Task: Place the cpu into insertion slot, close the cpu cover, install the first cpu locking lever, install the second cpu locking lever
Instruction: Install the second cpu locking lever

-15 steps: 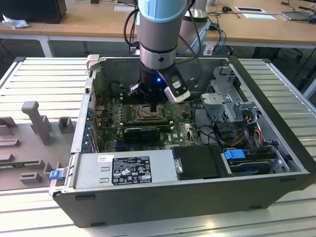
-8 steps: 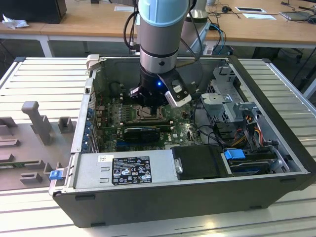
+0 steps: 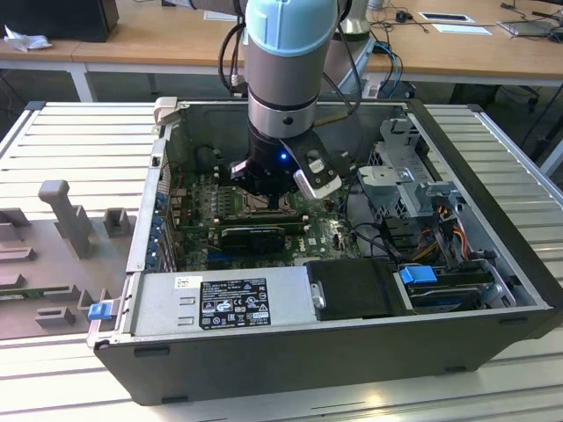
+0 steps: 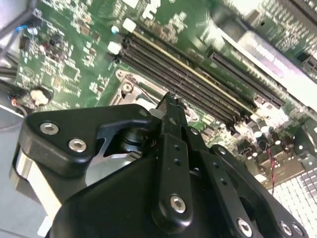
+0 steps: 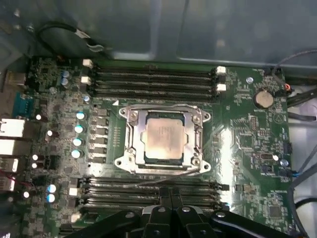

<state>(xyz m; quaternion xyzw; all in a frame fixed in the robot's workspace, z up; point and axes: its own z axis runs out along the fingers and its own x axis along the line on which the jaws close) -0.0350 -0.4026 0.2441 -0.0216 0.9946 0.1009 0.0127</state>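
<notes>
In the first wrist view the pale silver-beige cpu (image 5: 163, 139) lies flat in the insertion slot (image 5: 124, 161) on the green board. The silver cpu cover (image 5: 132, 130) lies down around it as a frame. A thin wire lever (image 5: 163, 179) runs along the socket edge nearest my gripper; another (image 5: 163, 106) lies along the far edge. My gripper (image 5: 171, 194) hovers just off that near edge, over the memory slots, fingers shut with nothing between them. The second wrist view shows its black fingers (image 4: 173, 106) pressed together above the board. In the exterior view the gripper (image 3: 264, 200) reaches down into the open computer case.
Long black memory slots (image 5: 153, 79) flank the socket on two sides. The case walls (image 3: 149, 220) enclose the board. A grey drive cage (image 3: 405, 176), cables (image 3: 440, 229) and the power supply (image 3: 233, 299) crowd the exterior view's right and front. A grey fixture (image 3: 62, 211) stands outside.
</notes>
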